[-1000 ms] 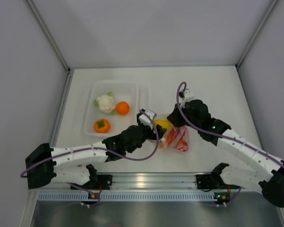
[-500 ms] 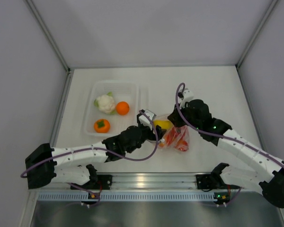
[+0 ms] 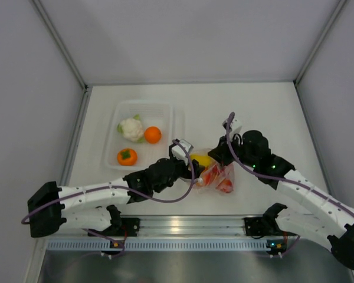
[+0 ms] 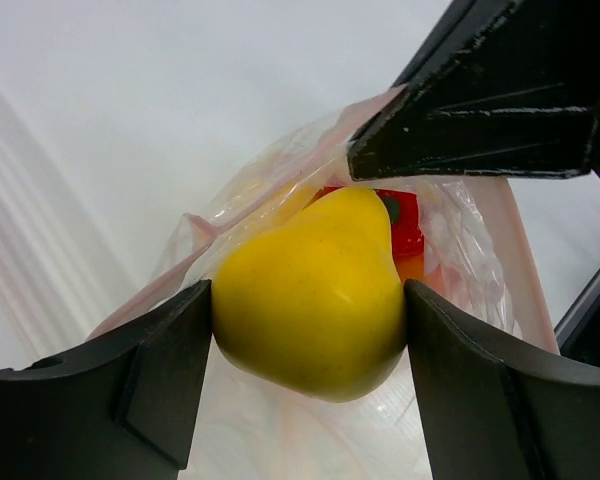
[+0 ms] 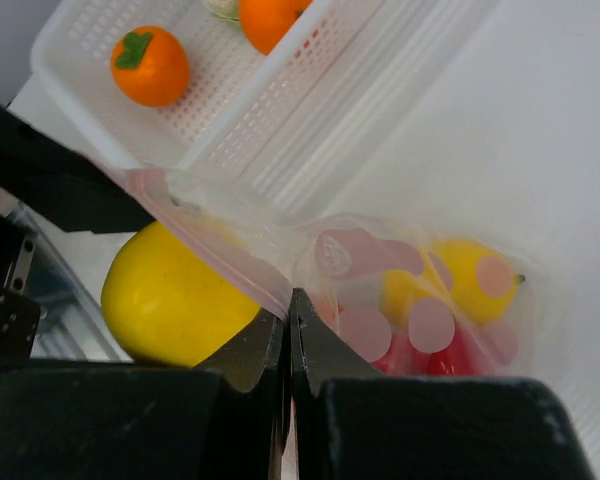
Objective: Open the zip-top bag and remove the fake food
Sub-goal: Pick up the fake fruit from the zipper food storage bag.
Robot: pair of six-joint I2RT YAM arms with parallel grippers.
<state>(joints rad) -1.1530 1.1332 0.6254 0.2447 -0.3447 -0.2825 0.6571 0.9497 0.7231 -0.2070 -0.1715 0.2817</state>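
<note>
Zip-top bag (image 3: 217, 177) pinched by the right end effector (image 3: 222, 154), yellow pear (image 4: 310, 290) gripped by the left end effector (image 3: 192, 165).
The right end effector is closed tight on the bag's pink mouth strip. The left fingers (image 4: 160, 370) stand wide, one pressed on each side of the yellow pear at the bag's mouth, just beside the right tips. Past the pear, inside the bag, lie a lemon (image 5: 460, 270) and a red piece (image 5: 450, 350). Well to the left of the left end effector, a tray (image 3: 165, 109) on the counter (image 3: 271, 112) holds a cauliflower (image 3: 131, 128), an orange (image 3: 153, 135) and a persimmon (image 3: 127, 156).
</note>
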